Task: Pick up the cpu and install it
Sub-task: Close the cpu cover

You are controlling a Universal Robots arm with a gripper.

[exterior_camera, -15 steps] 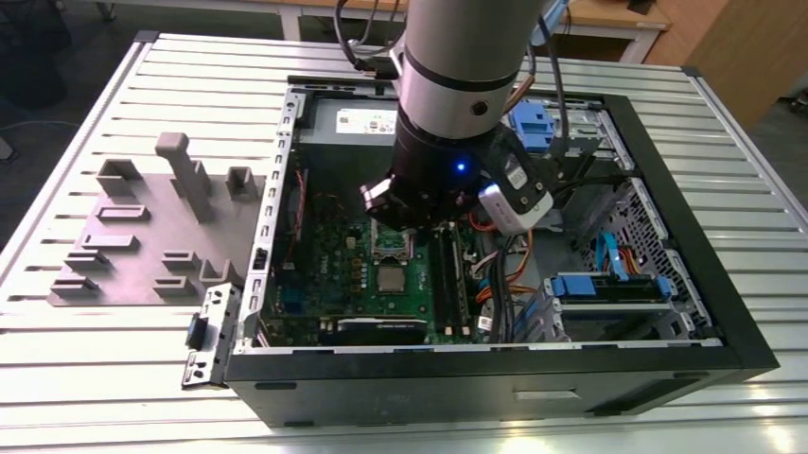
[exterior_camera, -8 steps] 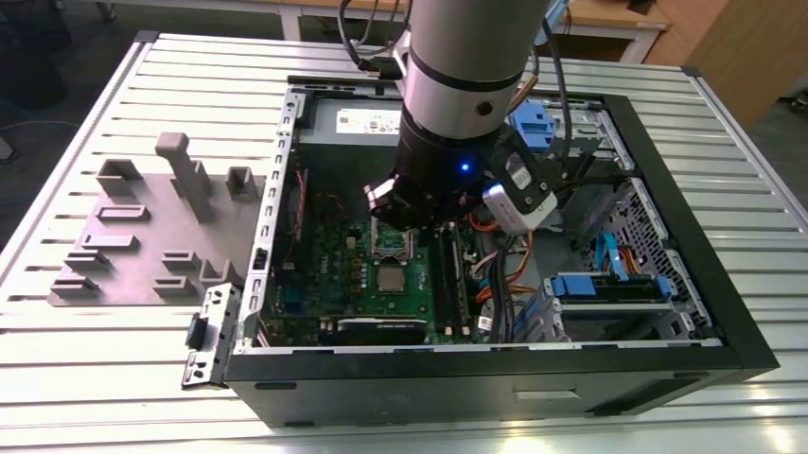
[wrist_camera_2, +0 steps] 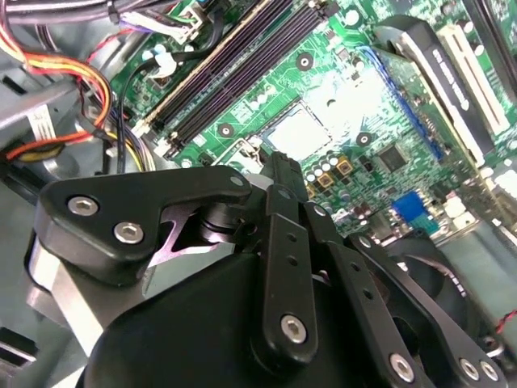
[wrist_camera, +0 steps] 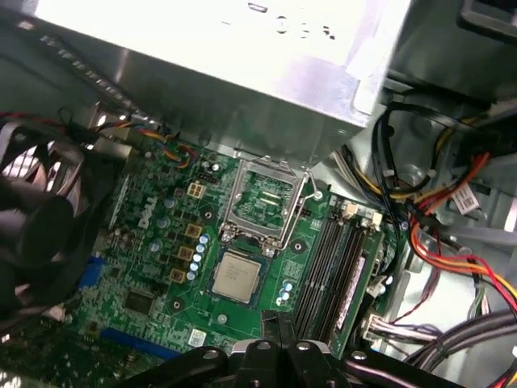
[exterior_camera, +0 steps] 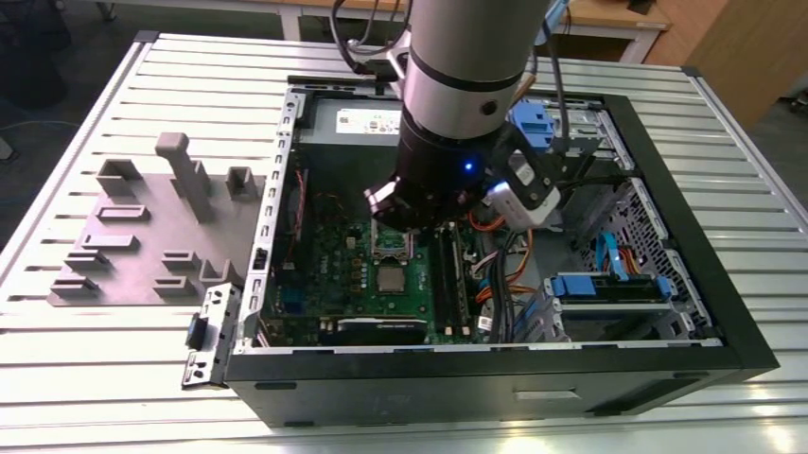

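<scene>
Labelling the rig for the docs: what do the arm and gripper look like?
The arm is a silver-grey tube with black joint bands and a black wrist carrying a small blue light. A pale grey box sits beside the wrist, and dark cables run along the arm. The gripper is matte black linkage bars with silver screw heads.

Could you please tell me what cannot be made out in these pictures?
- Exterior view: the silver-and-black robot arm covers much of the green motherboard.
- Second wrist view: glare washes out the small square silver cpu, and the black gripper hides the board behind it.
</scene>
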